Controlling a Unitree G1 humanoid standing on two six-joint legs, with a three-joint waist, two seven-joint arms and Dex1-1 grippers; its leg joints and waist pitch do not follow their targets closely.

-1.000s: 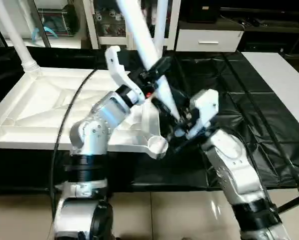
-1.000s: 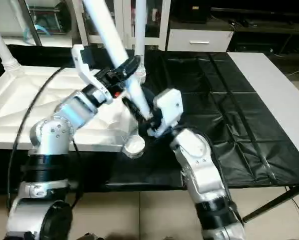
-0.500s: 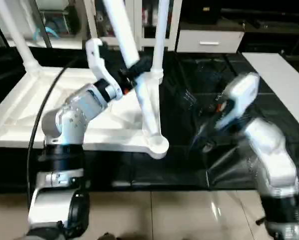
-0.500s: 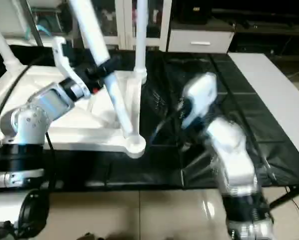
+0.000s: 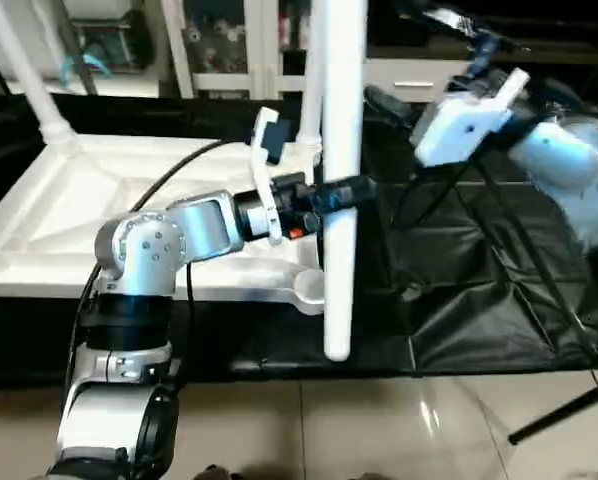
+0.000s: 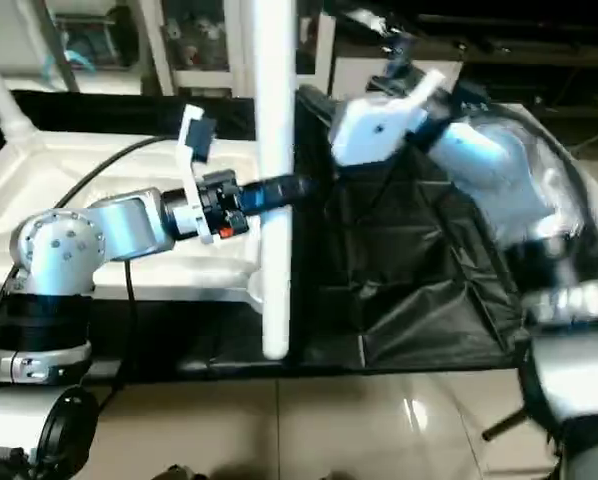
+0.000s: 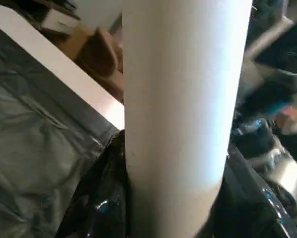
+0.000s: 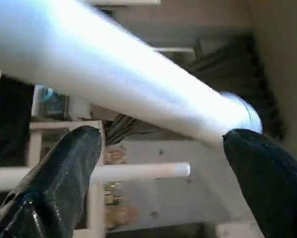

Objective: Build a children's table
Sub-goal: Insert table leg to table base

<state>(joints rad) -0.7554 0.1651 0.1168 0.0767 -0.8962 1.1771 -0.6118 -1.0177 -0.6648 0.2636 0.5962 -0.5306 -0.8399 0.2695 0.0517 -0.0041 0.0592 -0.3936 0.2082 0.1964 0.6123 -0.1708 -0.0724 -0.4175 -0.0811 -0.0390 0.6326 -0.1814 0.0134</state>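
Upright leg [image 5: 341, 200] clamped in left pincer [image 5: 345, 193].

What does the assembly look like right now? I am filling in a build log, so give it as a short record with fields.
table top: white table top lies ribbed side up on the black-draped work table
fitted legs: one leg stands in the far left corner socket; another at the far right corner
held leg: upright leg, left gripper shut on it mid-length
near right socket: socket without a leg, beside the held leg's lower end
right gripper: right gripper open, raised near the leg's upper part
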